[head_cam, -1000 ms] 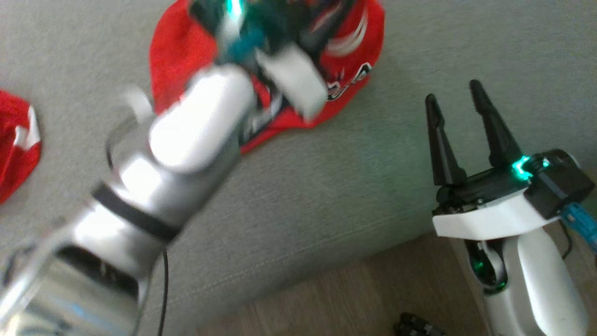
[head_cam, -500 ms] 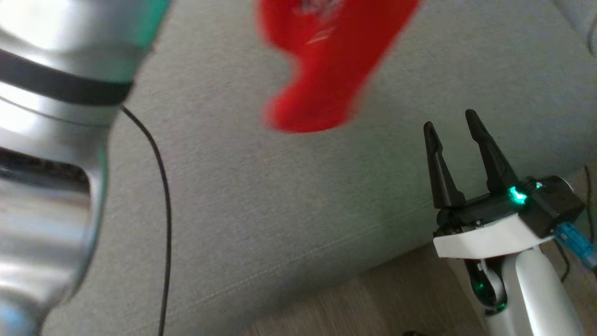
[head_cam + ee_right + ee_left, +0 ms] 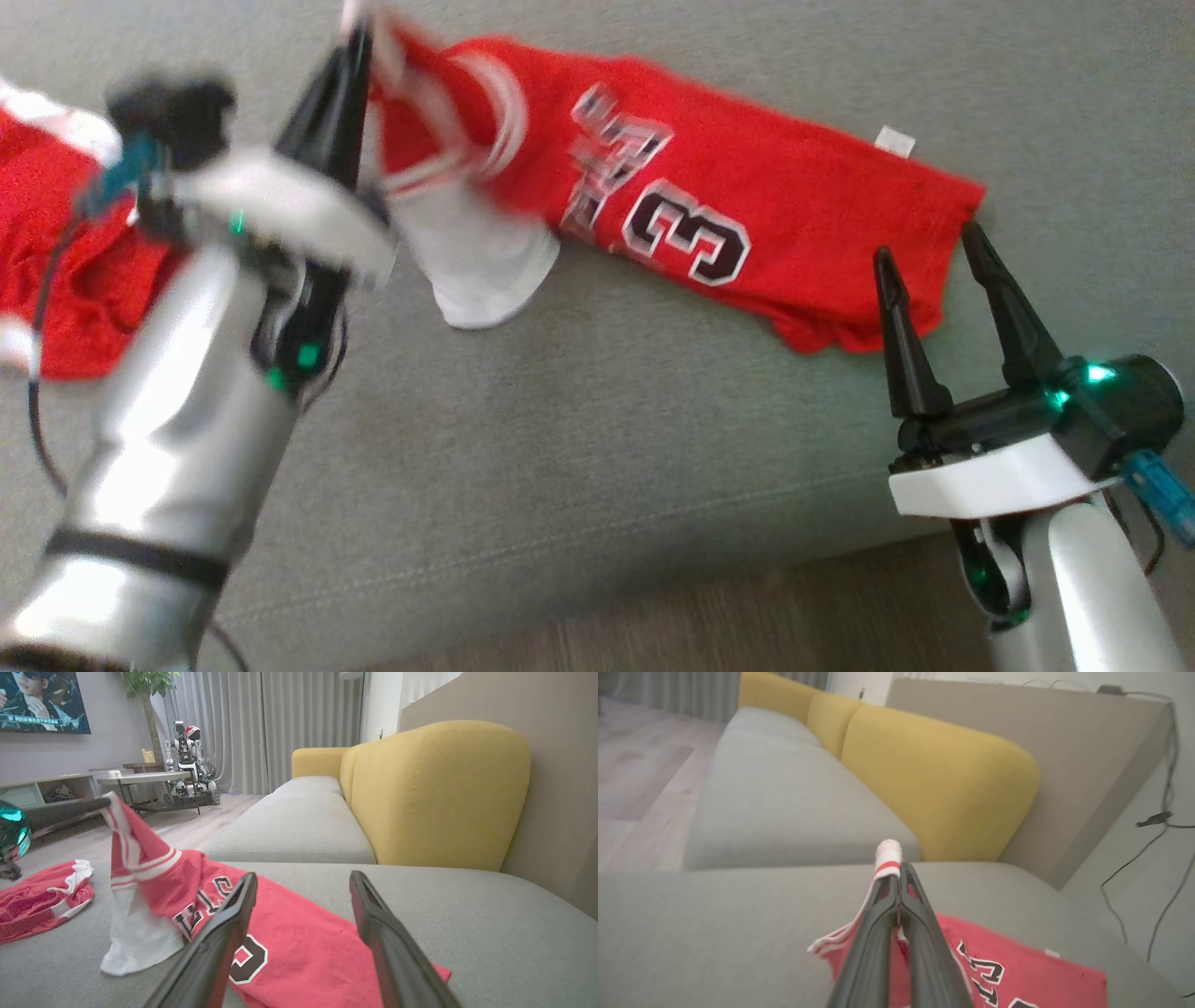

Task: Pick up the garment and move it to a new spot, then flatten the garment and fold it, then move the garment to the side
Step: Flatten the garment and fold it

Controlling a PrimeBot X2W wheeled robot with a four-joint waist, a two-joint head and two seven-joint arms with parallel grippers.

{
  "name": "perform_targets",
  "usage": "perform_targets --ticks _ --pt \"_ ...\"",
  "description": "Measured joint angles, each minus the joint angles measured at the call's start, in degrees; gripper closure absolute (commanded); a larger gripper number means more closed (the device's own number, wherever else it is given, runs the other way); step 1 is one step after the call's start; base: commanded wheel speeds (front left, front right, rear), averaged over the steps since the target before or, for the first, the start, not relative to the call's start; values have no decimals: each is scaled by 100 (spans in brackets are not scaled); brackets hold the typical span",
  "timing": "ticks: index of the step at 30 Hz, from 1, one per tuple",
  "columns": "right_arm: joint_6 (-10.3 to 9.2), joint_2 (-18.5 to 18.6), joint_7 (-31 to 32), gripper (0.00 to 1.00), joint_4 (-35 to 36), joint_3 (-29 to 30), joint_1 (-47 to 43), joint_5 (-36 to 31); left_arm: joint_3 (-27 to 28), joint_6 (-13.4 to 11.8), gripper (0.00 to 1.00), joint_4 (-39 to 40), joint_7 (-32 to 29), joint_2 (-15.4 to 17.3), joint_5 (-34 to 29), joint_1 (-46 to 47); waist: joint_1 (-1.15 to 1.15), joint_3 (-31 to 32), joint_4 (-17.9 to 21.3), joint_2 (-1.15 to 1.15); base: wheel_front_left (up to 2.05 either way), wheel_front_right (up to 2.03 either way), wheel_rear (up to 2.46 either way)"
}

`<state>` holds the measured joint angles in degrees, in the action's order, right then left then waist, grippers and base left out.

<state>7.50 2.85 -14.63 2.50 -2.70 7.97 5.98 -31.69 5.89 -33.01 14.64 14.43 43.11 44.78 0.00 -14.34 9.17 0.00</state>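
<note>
The garment (image 3: 747, 177) is a red jersey with a black-and-white number 3 and white trim, stretched across the grey sofa seat (image 3: 597, 439). My left gripper (image 3: 358, 37) is shut on its striped trim edge and holds that corner raised, so a white inner flap hangs below. In the left wrist view the left gripper (image 3: 899, 868) pinches the trim (image 3: 888, 854), with the garment (image 3: 1017, 966) lying beneath. My right gripper (image 3: 924, 247) stands open with nothing in it, its tips just in front of the jersey's right end. In the right wrist view the right gripper (image 3: 303, 877) points over the garment (image 3: 299, 938).
A second red garment (image 3: 56, 243) lies crumpled at the left of the seat (image 3: 42, 896). Yellow back cushions (image 3: 434, 793) rise behind the seat. The sofa's front edge meets wooden floor (image 3: 709, 607). Another robot (image 3: 189, 760) and a low table stand across the room.
The head camera has shifted. My left gripper has pulled the garment up and along the seat, so it now lies stretched with its number showing. The right gripper stays open.
</note>
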Motion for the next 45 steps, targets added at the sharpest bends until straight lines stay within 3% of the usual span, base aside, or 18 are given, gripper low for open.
perform_targets --ticks 4,10,18,22,23,24,25,29,34,39,45 --pt "0 0 0 0 -14 14 -20 -90 464 -188 100 366 1 197 -198 -566 0 -149 -142 0 0 0 0" --pt "0 0 0 0 -97 -82 9 -89 1209 -335 100 913 7 225 -570 -836 0 -202 -126 0 0 0 0" --pt "0 0 0 0 -133 18 -47 -79 1082 -353 100 1484 -376 438 -312 -2665 0 -48 -70 0 0 0 0" --pt "0 0 0 0 -192 114 -48 -79 1010 -569 100 2149 -522 537 -261 -3262 0 -38 -215 0 0 0 0" --pt "0 0 0 0 -215 110 -48 -80 1022 -664 84 2302 -509 537 -263 -3354 0 -42 -254 0 0 0 0" --pt "0 0 0 0 -243 101 -48 -81 1038 -766 0 2425 -455 533 -272 -3419 0 -49 -291 0 0 0 0" --pt "0 0 0 0 -243 101 -48 -81 1038 -766 0 2425 -455 533 -272 -3419 0 -49 -291 0 0 0 0" --pt "0 -1 0 0 -387 51 -45 -88 1184 -1168 0 2730 -132 490 -671 -3522 0 -107 -383 0 0 0 0" --pt "0 -1 0 0 -659 87 -45 -88 1274 -1446 0 3033 -35 223 -1583 -3579 0 -125 -413 0 0 0 0" --pt "0 0 0 0 -1029 237 -12 -91 1421 -1374 0 3652 -33 -311 -2670 -3886 0 -99 -549 0 0 0 0" --pt "0 0 0 0 -1900 328 519 -405 1333 -1045 0 3708 -33 -815 -3460 -4254 0 -45 -865 0 0 0 0"
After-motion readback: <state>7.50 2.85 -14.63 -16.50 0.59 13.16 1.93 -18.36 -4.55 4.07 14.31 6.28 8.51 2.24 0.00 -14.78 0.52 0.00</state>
